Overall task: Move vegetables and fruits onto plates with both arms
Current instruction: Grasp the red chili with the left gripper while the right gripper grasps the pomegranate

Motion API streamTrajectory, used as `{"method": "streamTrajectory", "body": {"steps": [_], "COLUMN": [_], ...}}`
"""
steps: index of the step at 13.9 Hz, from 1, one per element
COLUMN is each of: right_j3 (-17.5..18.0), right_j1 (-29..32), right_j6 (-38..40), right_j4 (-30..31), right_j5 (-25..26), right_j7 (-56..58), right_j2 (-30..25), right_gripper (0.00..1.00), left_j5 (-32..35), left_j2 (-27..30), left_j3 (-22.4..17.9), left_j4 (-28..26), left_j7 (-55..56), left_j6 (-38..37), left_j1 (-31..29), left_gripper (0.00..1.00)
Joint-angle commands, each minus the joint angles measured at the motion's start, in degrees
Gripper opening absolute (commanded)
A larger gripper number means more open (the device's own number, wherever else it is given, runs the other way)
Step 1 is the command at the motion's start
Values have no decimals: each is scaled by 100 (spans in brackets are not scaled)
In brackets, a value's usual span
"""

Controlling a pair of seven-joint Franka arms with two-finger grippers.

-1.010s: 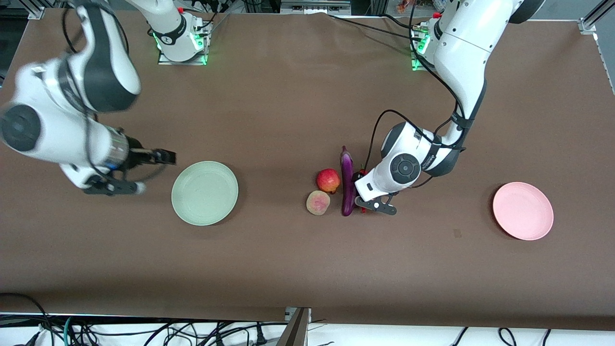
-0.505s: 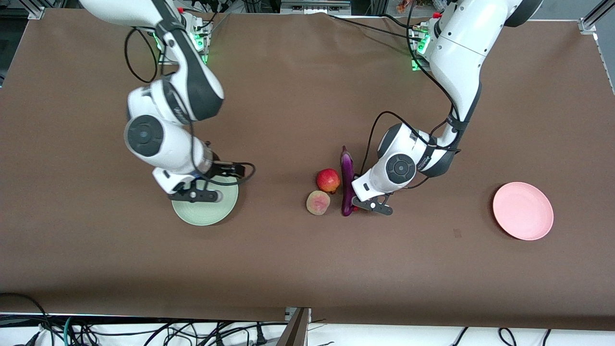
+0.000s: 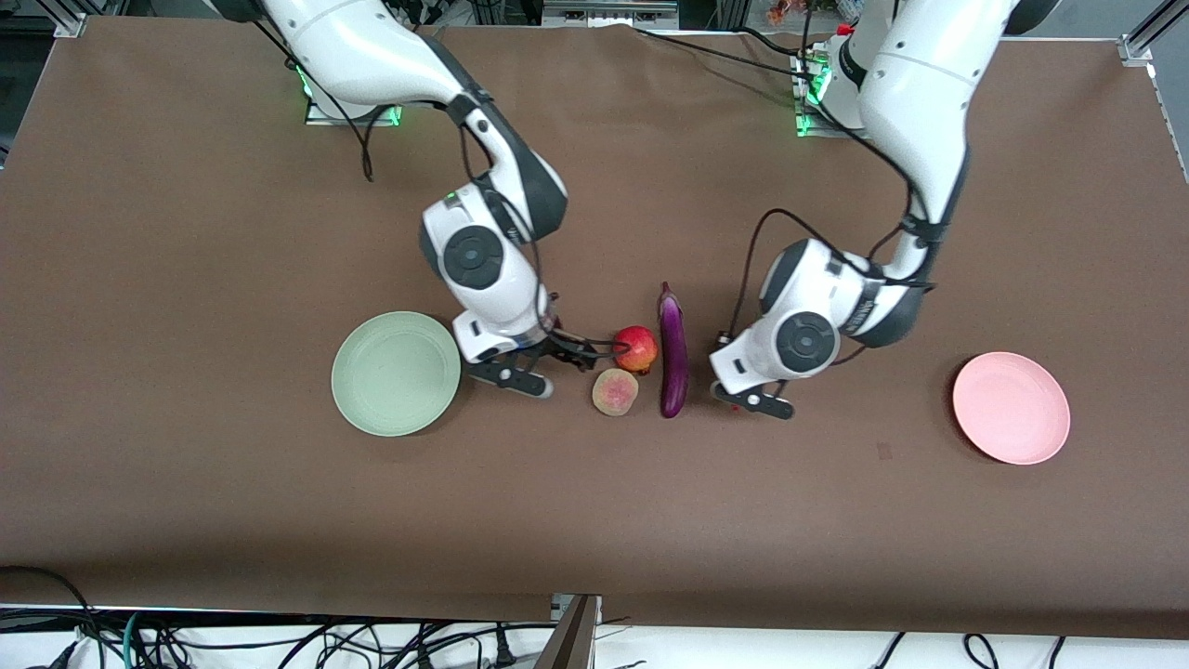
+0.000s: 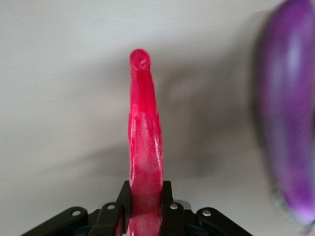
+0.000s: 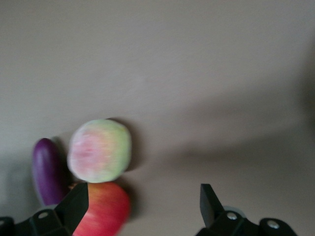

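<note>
My left gripper (image 3: pixel 743 400) is shut on the red chili pepper (image 4: pixel 143 128), which sticks out straight between the fingers (image 4: pixel 124 196) just above the table, beside the purple eggplant (image 3: pixel 672 353). In the front view the hand hides most of the chili. My right gripper (image 3: pixel 594 353) is open and still well above the table, short of the round red fruit (image 3: pixel 635 347). In the right wrist view that fruit (image 5: pixel 103 209) lies below the fingers, partly hidden by one. The yellow-green fruit (image 3: pixel 615 391) lies nearer the front camera, touching the red one. The green plate (image 3: pixel 396 373) and pink plate (image 3: pixel 1011 407) hold nothing.
The green plate lies toward the right arm's end of the brown table, the pink plate toward the left arm's end. The two fruits and the eggplant lie close together mid-table. The right wrist view also shows the eggplant (image 5: pixel 47 169).
My right arm has swung from outside the green plate, over it, toward the red fruit. My left gripper has shifted with the chili away from the eggplant toward the pink plate.
</note>
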State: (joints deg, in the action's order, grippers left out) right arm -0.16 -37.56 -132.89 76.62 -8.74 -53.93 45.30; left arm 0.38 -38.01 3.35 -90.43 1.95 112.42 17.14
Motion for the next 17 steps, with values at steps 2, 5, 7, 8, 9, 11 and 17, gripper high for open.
{"method": "streamTrajectory", "body": {"steps": [2, 5, 7, 8, 9, 11, 17], "right_j3": [-81, -265, -336, -336, -327, -336, -336], "right_j1": [-365, -796, -876, -885, -911, -1016, -1017], "right_j6": [-727, -1081, -1107, -1125, -1195, -1230, -1222], "right_j4": [-463, -621, -744, -762, -753, -727, -692], "right_j5": [-5, 22, 13, 13, 22, 118, 259], "right_j7": [-634, -1118, -1207, -1225, -1233, -1373, -1427], "right_j2": [628, 928, 1025, 1060, 1095, 1174, 1122], "right_gripper": [100, 100, 100, 100, 100, 100, 27], "left_j5": [611, 639, 1014, 1347, 1673, 2096, 2379], "left_j2": [321, 137, 31, -30, -100, -180, -531], "left_j3": [25, 17, -70, -89, -89, -89, -89], "left_j4": [173, 324, 412, 499, 587, 588, 588], "left_j7": [-2156, -3742, -4210, -4299, -4343, -4405, -5293], "left_j6": [-423, -388, -344, -274, -187, 137, 1361], "left_j1": [-1025, -1729, -1897, -1959, -2012, -2248, -2934], "left_gripper": [4, 4, 4, 3, 2, 3, 9]}}
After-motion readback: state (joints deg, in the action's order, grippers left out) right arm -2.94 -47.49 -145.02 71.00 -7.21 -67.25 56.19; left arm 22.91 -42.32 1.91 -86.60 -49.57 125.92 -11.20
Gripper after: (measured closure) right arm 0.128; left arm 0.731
